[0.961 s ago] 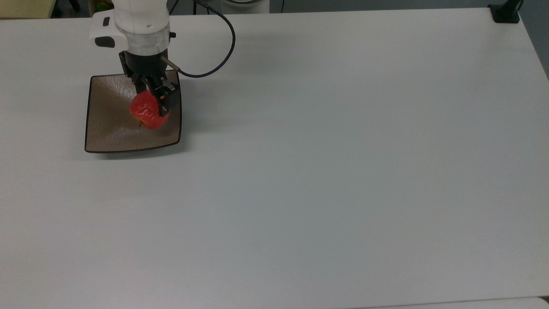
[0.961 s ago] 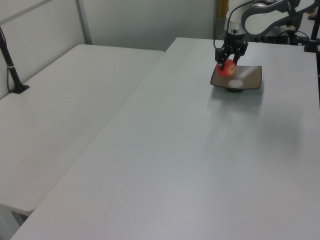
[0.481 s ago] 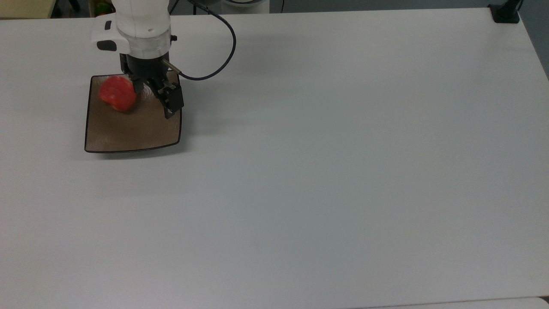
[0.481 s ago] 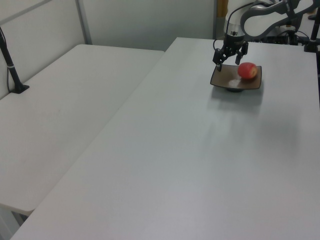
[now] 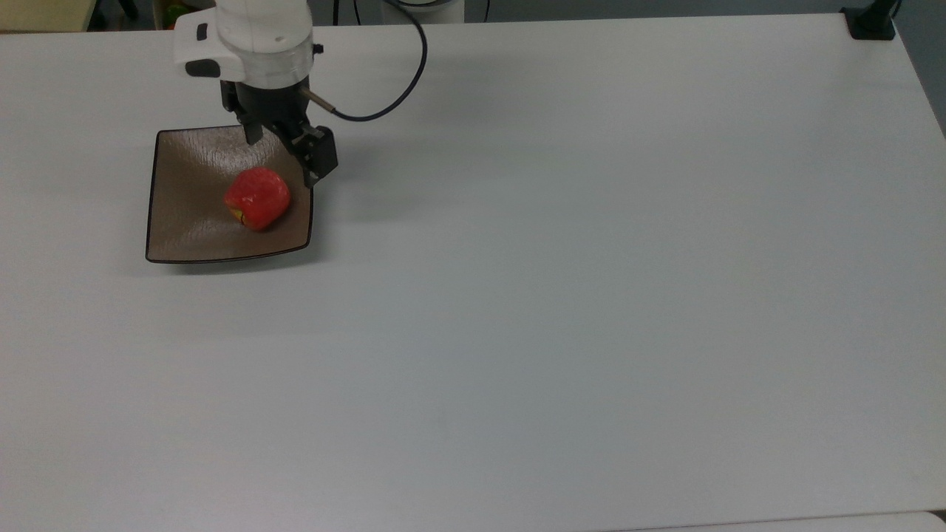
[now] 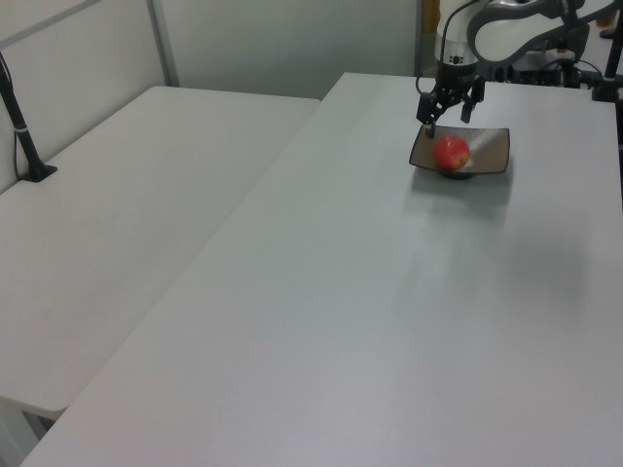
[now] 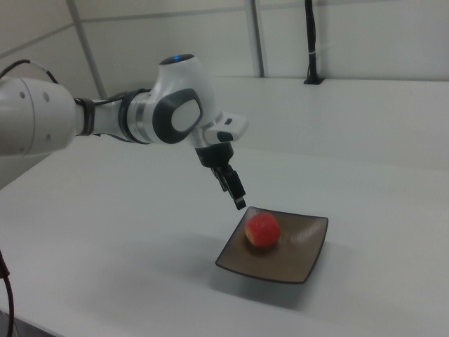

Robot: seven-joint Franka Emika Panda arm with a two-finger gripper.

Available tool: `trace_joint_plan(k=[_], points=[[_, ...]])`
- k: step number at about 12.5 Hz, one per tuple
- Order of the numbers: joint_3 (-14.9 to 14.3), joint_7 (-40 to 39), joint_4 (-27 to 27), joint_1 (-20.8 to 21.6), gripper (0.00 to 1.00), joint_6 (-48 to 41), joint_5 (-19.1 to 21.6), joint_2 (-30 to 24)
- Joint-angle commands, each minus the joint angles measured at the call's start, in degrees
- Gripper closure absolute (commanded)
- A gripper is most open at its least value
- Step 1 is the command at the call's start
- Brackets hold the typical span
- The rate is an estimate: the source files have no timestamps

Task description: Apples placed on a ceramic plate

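Observation:
The small red apple [image 5: 256, 198] lies loose on the square taupe-brown ceramic plate [image 5: 185, 222], right of the plate's middle in the top view. The apple [image 6: 451, 153] also rests on the plate [image 6: 490, 148] in the left view, and the apple [image 7: 262, 229] on the plate [image 7: 302, 263] in the right view. My gripper [image 5: 287, 148] hangs open above the plate's far right corner in the top view, clear of the apple, nothing between its fingers. In the left view the gripper [image 6: 448, 114] is above the plate; in the right view the gripper [image 7: 237, 200] is a little above the apple.
The plate sits near the far left of a wide white table [image 5: 554, 295]. A black cable [image 5: 399, 81] loops from the wrist. A black post base [image 5: 870, 22] stands at the top view's far right corner. A second white table [image 6: 127, 214] adjoins in the left view.
The gripper let go of the apple, which rolled to the plate's far left corner in the top view and then back right of its middle. The open gripper rose and shifted right.

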Motion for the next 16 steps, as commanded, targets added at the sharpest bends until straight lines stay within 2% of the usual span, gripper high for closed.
trace_joint_plan(k=[1, 3, 5, 9, 10, 16], points=[[1.8, -9.2, -0.5, 2.1, 0.00, -8.6, 0.9, -5.5], [4.4, -19.8, -0.1, 2.1, 0.00, -16.2, 3.7, -7.9], [4.9, -27.1, 0.6, 2.3, 0.00, -17.6, 5.9, -10.0], [5.5, -28.7, 1.0, 3.5, 0.00, -17.0, 8.3, -11.0], [5.4, -29.1, 1.1, 3.3, 0.00, -16.6, 10.4, -10.9], [5.3, -28.7, 0.5, 3.4, 0.00, -14.4, 10.5, -10.9]])
